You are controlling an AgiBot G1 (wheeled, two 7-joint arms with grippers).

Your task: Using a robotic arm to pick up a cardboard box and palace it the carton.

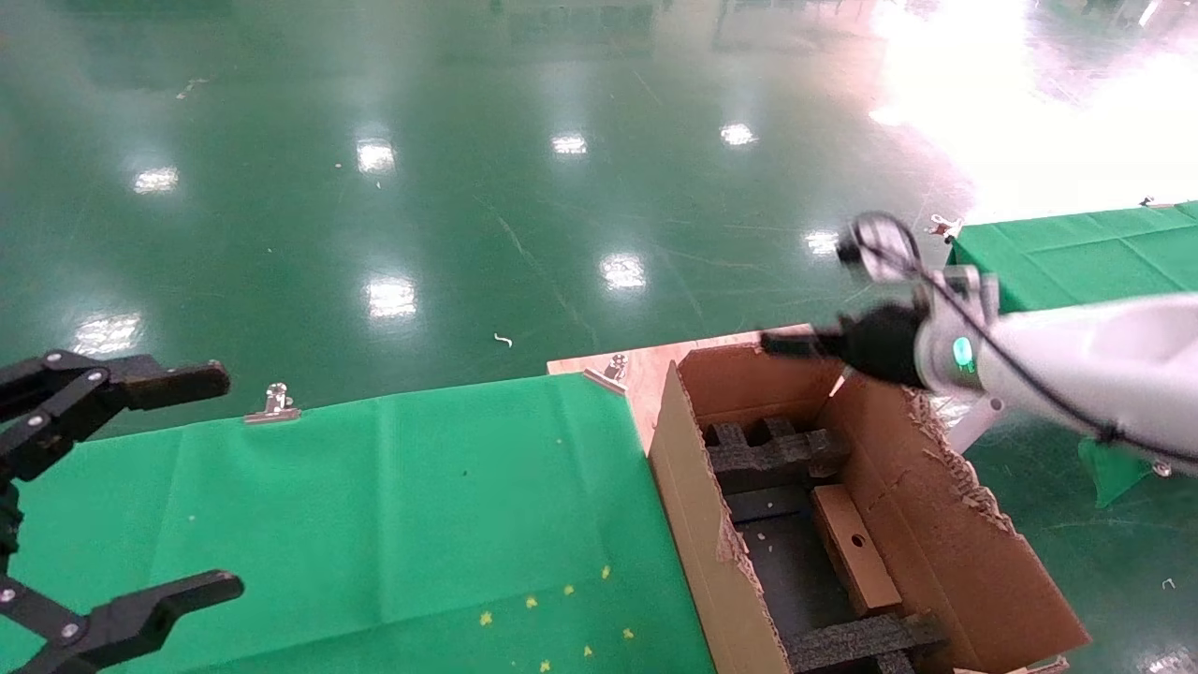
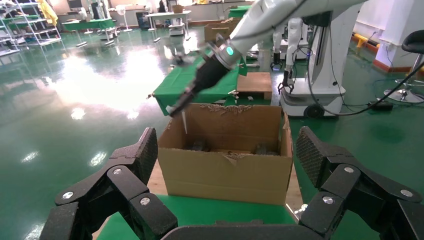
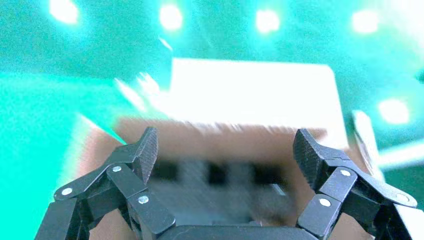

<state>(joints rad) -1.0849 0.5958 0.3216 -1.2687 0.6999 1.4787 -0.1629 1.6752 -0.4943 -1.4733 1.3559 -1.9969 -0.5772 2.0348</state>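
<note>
From the head: right gripper (image 1: pixel 796 344) spread wide and empty above the carton (image 1: pixel 945 552) far rim, cardboard box (image 1: pixel 854 548) lying inside, long way near-to-far; from the left wrist: left gripper (image 2: pixel 227 152) spread wide, empty, well apart; from the right wrist: blurry carton just past spread fingers (image 3: pixel 145 150).

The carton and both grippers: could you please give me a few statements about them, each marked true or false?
1. The small box lies inside the carton. True.
2. The right gripper is shut on the small box. False: its fingers are open and empty, above the carton's far end.
3. The left gripper is open over the green cloth. True.
4. The carton is empty apart from the box. False: black foam inserts sit inside it too.
5. The carton's edges are neat and whole. False: its flaps are ragged and torn.
</note>
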